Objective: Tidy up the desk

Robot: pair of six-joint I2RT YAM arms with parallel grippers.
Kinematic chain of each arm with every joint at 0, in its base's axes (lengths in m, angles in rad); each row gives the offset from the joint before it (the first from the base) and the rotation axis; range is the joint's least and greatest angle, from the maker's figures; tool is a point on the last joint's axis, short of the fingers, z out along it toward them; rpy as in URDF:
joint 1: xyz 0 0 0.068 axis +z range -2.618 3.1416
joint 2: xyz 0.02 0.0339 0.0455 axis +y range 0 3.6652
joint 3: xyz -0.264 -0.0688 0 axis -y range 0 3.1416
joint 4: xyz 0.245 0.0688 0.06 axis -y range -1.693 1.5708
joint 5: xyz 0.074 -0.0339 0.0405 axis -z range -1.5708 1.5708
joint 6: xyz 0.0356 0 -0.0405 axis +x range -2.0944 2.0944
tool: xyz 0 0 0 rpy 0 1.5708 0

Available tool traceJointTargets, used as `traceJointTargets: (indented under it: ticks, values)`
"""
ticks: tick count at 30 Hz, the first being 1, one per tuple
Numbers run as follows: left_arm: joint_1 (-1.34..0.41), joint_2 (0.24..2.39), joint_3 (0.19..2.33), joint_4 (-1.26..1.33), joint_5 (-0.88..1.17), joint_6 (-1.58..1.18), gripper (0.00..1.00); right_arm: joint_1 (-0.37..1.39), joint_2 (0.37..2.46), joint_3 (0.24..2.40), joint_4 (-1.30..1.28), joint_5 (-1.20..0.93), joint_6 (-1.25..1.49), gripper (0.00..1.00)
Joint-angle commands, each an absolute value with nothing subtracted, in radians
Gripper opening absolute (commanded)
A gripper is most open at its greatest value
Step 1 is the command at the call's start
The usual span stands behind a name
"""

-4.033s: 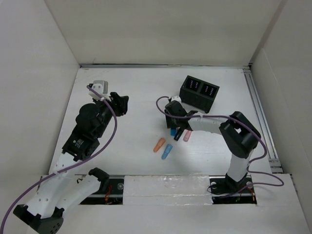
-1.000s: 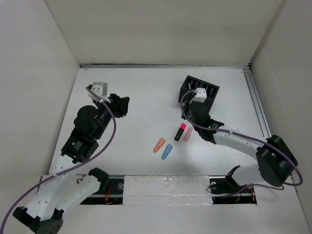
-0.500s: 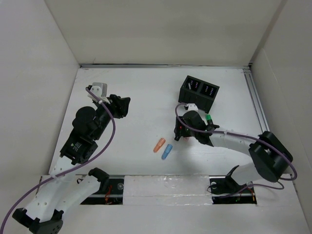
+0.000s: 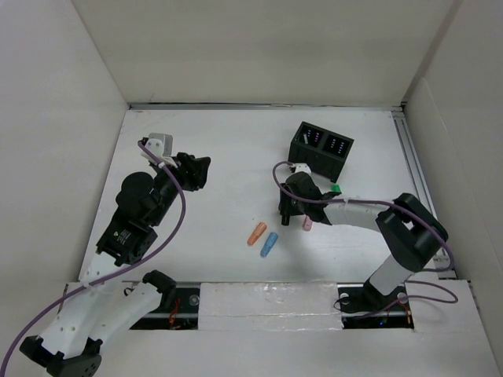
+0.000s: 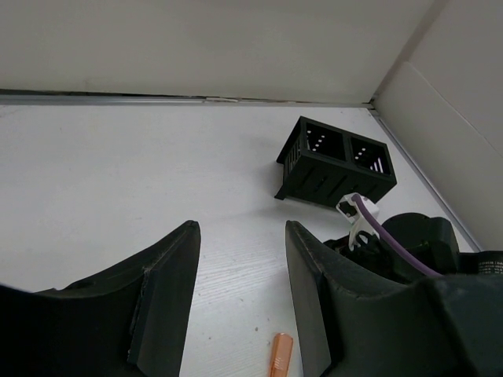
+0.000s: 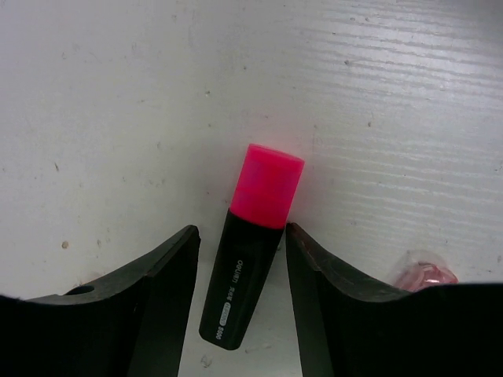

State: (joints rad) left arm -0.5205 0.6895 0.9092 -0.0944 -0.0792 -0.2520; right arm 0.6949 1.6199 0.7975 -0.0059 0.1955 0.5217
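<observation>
Pink highlighter [image 6: 251,259] — flanked by right pincer [image 6: 240,228]

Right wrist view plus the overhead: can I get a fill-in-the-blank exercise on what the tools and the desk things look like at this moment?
1. The highlighter lying between the sides of the open right tool has a ___ cap.
2. The black holder at the far side of the desk has ___ compartments.
3. The open left tool holds ___.

Missing words: pink; two; nothing.
</observation>
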Motion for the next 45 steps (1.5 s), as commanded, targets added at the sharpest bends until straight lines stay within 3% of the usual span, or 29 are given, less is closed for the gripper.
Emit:
traceJointTargets:
  ticks: [1,10,11,12,13,16,20,30,34,38,45]
  values:
    - [-0.515,0.675,0.910,-0.051,-0.074,-0.252,0.43,0.698,1.637,0.827,0.014,0.215,0.511,0.54]
    - [-0.515,0.677,0.908,-0.048,-0.057,-0.253,0.44,0.726,1.713,0.860,-0.033,0.311,0.480,0.56]
    - [-0.515,0.680,0.907,-0.048,-0.067,-0.252,0.44,0.726,1.738,0.880,-0.041,0.330,0.479,0.40]
    - [-0.515,0.681,0.908,-0.049,-0.067,-0.253,0.44,0.726,1.743,0.882,-0.037,0.327,0.477,0.31]
    - [-0.515,0.681,0.908,-0.049,-0.067,-0.253,0.44,0.726,1.743,0.882,-0.037,0.327,0.477,0.31]
    - [-0.515,0.680,0.907,-0.046,-0.067,-0.255,0.44,0.726,1.711,0.890,-0.019,0.327,0.483,0.15]
    - [-0.515,0.686,0.910,-0.049,-0.058,-0.255,0.44,0.726,1.661,0.911,0.021,0.307,0.480,0.11]
    - [-0.515,0.686,0.904,-0.046,-0.061,-0.255,0.44,0.563,1.503,1.046,0.141,0.227,0.468,0.10]
    - [-0.515,0.680,0.905,-0.043,-0.055,-0.255,0.44,0.473,1.499,1.086,0.253,0.302,0.428,0.10]
    - [-0.515,0.683,0.908,-0.049,-0.054,-0.255,0.44,0.381,1.583,1.201,0.310,0.389,0.349,0.12]
    - [-0.515,0.675,0.908,-0.051,-0.069,-0.250,0.44,0.367,1.772,1.407,0.325,0.504,0.209,0.12]
